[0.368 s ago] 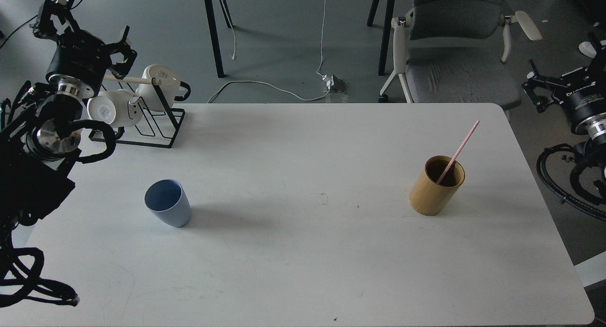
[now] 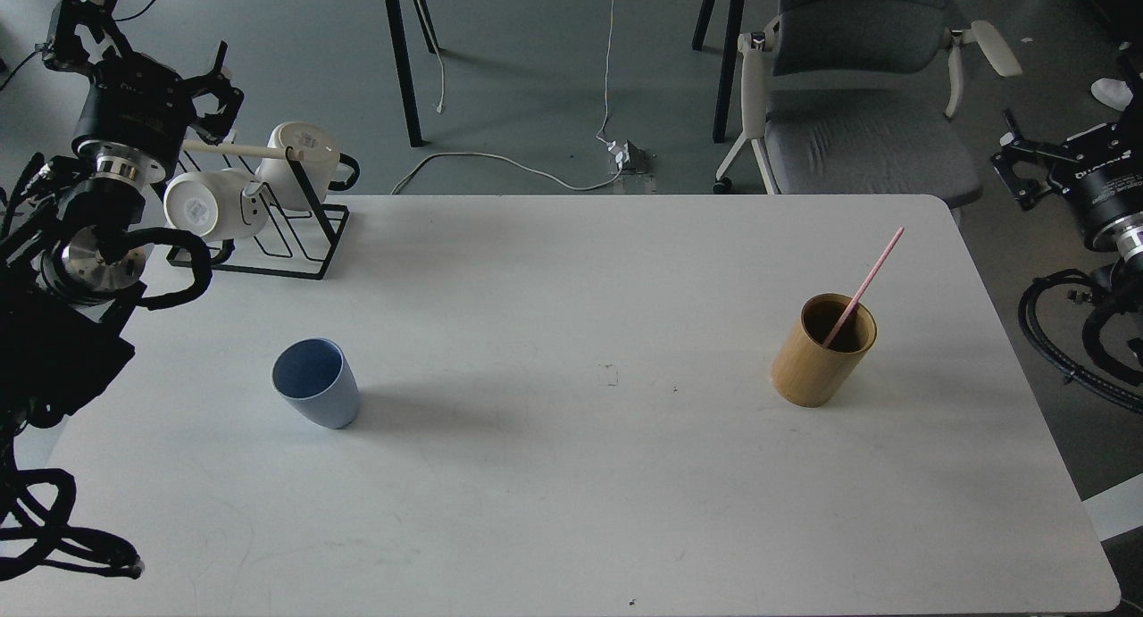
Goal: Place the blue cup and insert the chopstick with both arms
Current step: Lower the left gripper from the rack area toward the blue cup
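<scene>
The blue cup (image 2: 314, 382) stands upright on the white table (image 2: 571, 492), left of the middle. The pink chopstick (image 2: 864, 285) leans inside a tan bamboo holder (image 2: 821, 354) on the right side of the table. My left gripper (image 2: 141, 56) is open and empty. It is held high at the far left, above the mug rack and well away from the cup. My right gripper (image 2: 1067, 108) is off the table's right edge, far from the holder. Its fingers are spread and empty, and one is cut off by the frame edge.
A black wire rack (image 2: 268, 233) with two white mugs (image 2: 299, 153) and a cream rod stands at the table's back left corner, close under my left gripper. A grey office chair (image 2: 862, 108) stands behind the table. Cables lie on the floor.
</scene>
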Robot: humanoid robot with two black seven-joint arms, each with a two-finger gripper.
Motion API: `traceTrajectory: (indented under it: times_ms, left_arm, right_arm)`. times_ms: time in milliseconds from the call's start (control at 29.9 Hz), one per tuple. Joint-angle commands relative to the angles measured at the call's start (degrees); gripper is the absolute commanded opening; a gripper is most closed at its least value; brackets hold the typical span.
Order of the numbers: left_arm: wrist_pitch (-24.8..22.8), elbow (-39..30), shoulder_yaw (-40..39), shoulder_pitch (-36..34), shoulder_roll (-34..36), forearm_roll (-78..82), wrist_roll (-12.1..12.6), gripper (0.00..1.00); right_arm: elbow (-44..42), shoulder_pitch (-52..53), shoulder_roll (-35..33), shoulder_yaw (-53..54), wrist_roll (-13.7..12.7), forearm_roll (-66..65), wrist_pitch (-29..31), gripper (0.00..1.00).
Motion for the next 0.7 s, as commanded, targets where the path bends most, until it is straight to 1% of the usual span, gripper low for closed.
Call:
traceTrajectory:
  times_ms: [0, 67, 167, 234, 334, 401, 468, 568, 669]
  left_arm:
    - [0.0, -6.7, 5.2, 0.2, 3.6, 1.5, 1.3, 0.99]
    - [0.0, -14.0, 8.8, 0.7, 8.3, 5.9, 0.8, 0.99]
    - [0.0, -24.3, 9.0, 0.7, 15.6, 16.0, 0.5, 0.99]
    - [0.0, -29.8, 9.0, 0.2, 19.4, 22.9, 1.1, 0.99]
    - [1.9, -37.3, 9.8, 0.4, 25.7, 34.6, 2.9, 0.99]
    - [1.9, -43.8, 9.9, 0.9, 31.5, 42.7, 3.2, 0.99]
    - [1.8, -49.1, 10.3, 1.7, 37.3, 49.6, 3.0, 0.99]
    - [2.2, -53.9, 11.9, 2.6, 42.2, 60.0, 2.9, 0.99]
    - [2.2, -54.7, 12.0, 2.8, 44.1, 70.7, 2.7, 0.97]
  right_arm:
    - [0.2, 0.1, -0.7, -0.3, 0.0, -0.1, 0.0, 1.0]
    - [0.4, 0.0, -2.3, -0.2, 0.0, -0.1, 0.0, 1.0]
    - [0.4, 0.1, -2.8, 0.1, 0.0, -0.1, 0.0, 1.0]
    - [0.6, 0.1, -2.9, 0.1, 0.0, -0.1, 0.0, 1.0]
    - [1.8, 0.0, -3.3, 0.0, 0.0, -0.1, 0.0, 1.0]
    - [3.3, -0.5, -4.7, 0.0, 0.0, -0.1, 0.0, 1.0]
    - [5.0, -0.9, -5.5, 0.2, 0.1, -0.1, 0.0, 1.0]
    - [5.6, -2.1, -5.6, 0.3, 0.6, -0.1, 0.0, 1.0]
    - [5.3, -2.3, -5.4, 0.2, 0.7, -0.1, 0.0, 1.0]
